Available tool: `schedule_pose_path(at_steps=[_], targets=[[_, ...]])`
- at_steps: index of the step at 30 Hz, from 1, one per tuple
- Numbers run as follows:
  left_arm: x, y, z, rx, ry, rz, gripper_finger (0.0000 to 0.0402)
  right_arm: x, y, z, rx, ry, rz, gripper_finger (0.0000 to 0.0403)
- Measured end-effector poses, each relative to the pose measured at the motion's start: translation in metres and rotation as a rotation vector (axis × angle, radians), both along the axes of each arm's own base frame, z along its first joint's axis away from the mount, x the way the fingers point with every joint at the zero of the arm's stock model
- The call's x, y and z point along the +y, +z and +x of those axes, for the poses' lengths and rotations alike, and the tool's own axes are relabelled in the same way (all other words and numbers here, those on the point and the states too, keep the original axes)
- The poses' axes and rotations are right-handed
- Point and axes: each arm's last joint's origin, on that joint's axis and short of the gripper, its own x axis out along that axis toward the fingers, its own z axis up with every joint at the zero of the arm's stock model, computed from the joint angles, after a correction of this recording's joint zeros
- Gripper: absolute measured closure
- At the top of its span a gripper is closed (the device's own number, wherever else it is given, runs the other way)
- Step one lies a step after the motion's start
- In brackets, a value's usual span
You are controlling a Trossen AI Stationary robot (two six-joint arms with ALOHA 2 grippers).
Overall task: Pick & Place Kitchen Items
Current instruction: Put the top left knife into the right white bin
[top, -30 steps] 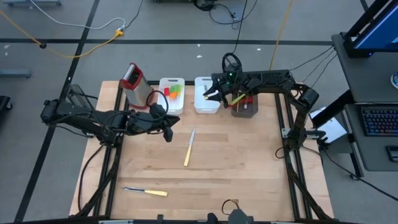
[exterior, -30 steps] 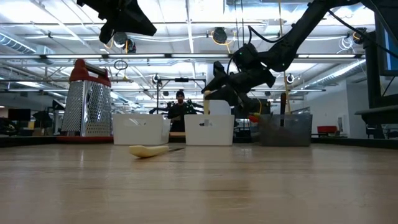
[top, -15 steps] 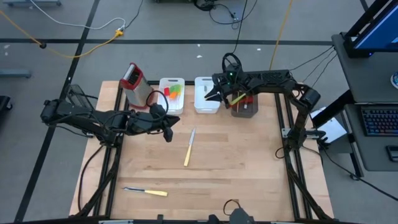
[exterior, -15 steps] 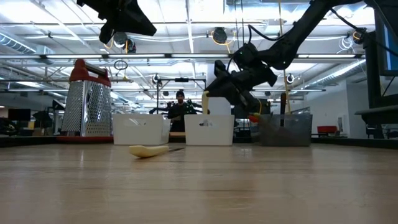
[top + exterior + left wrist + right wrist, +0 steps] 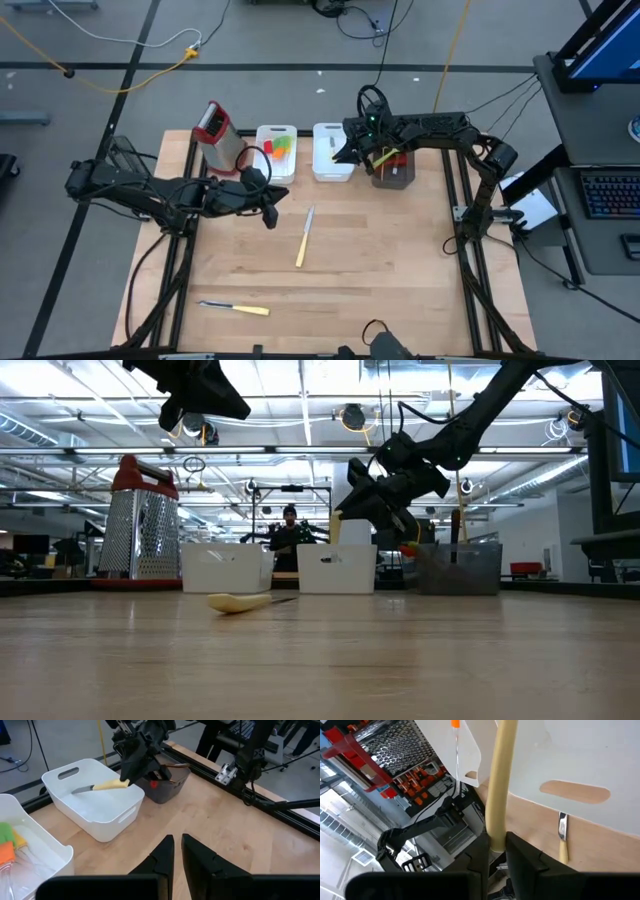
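Note:
My right gripper (image 5: 338,152) hangs over the middle white bin (image 5: 332,168) at the table's far edge, shut on a cream-handled knife (image 5: 100,786). The knife's blade (image 5: 82,790) juts down into the bin. My left gripper (image 5: 268,208) waits shut above the table's left half with nothing in it. A second cream-handled knife (image 5: 304,238) lies flat mid-table, and a third (image 5: 236,309) lies near the front left. Orange, green and yellow spatulas (image 5: 279,147) lie in the left white bin (image 5: 277,172). My right gripper pinches the knife's cream handle near its butt end (image 5: 496,827) between its two fingers. The fingers come from the table's right, slanting a little down, at a steep angle to the handle. The knife hangs steeply tilted, blade end down into the white bin, blade pointing away from the gripper.
A steel box grater with a red top (image 5: 213,130) stands at the far left. A dark bin (image 5: 393,172) holding red and yellow utensils sits right of the white bins. Bare wood spreads across the table's near right part (image 5: 400,280). A person (image 5: 289,525) stands far behind the table.

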Motion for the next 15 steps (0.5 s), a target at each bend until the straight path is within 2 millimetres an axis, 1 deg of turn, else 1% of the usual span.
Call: schedule_pose_path(at_steps=[9,15], targets=[[0.0000,0.0000,0.0000,0.001,-0.001,0.002,0.0364,0.0003,0.0005,0.0000,-0.003,0.006,0.029,0.0355],[0.0000,0.0000,0.0000,0.001,-0.001,0.000,0.0364,0.0003,0.0003,-0.0001,-0.019,0.030,-0.031,0.0355]])
